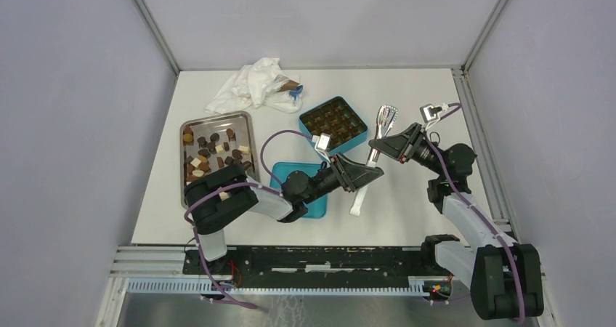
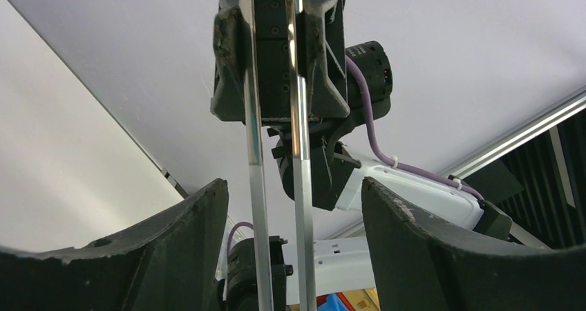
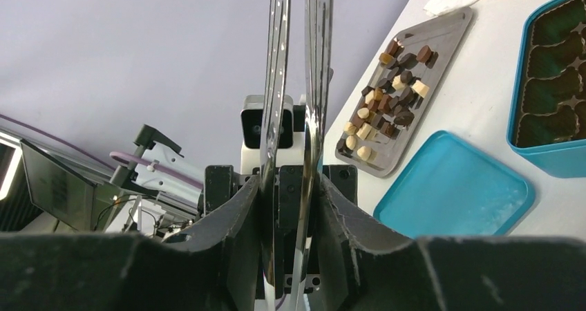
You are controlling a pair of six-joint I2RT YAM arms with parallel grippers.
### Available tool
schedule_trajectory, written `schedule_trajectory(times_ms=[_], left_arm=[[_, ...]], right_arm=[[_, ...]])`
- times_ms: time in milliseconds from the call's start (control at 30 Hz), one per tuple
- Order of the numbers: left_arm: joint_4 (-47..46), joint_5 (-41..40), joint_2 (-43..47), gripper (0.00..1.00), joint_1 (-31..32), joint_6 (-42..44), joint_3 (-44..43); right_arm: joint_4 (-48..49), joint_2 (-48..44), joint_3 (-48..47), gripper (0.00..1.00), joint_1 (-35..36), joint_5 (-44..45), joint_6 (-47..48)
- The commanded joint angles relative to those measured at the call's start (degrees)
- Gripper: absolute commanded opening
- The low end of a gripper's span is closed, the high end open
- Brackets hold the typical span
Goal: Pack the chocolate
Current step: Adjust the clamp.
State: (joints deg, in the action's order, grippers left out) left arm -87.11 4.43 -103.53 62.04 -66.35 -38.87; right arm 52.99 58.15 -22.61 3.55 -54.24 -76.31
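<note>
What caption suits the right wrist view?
Right pincer clamped on metal tongs; beyond lie chocolates on a tray, a teal lid and the teal box.

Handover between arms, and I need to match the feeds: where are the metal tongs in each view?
Top external: tongs right of centre, slanting beside the teal box.
Left wrist: centre, two upright strips.
Right wrist: centre, running top to bottom.
Shared landmark: teal lid, top and right wrist.

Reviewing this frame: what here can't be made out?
- Box cells: top view, too small and dark to tell filled from empty; right wrist view, cut by the right edge.
- Tray near end: top view, hidden under the left arm.
- Tongs tips: right wrist view, cut by the top edge.
- What the cloth wraps: top view, mostly covered.
</note>
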Motion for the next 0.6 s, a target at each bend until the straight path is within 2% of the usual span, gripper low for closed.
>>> schedule_trajectory(times_ms=[0,267,433,500,567], left_arm=[[-12.5,-2.0,-1.1,0.75,1.3,2.4,-2.8],[-12.5,-4.2,-0.5,0.65,1.8,5.8,-1.8],[-12.5,-6.1,0.1,0.56,1.8,6.4,-0.9],[-12.5,-6.3,0.3,0.50,1.8,6.5,-0.6],[-12.4,-6.7,0.3,0.49,1.9,6.5,-0.3]], right_arm=[[4.1,0.0,0.5,0.27,-0.3,1.8,-2.5],[2.0,-0.2,0.6,0.28,-0.5,2.1,-0.7],[1.3,-0.2,0.5,0.28,-0.5,2.2,-0.1],[0.8,-0.3,0.4,0.29,-0.6,2.2,0.6],[0.0,-0.6,0.5,0.31,-0.6,2.3,1.2]])
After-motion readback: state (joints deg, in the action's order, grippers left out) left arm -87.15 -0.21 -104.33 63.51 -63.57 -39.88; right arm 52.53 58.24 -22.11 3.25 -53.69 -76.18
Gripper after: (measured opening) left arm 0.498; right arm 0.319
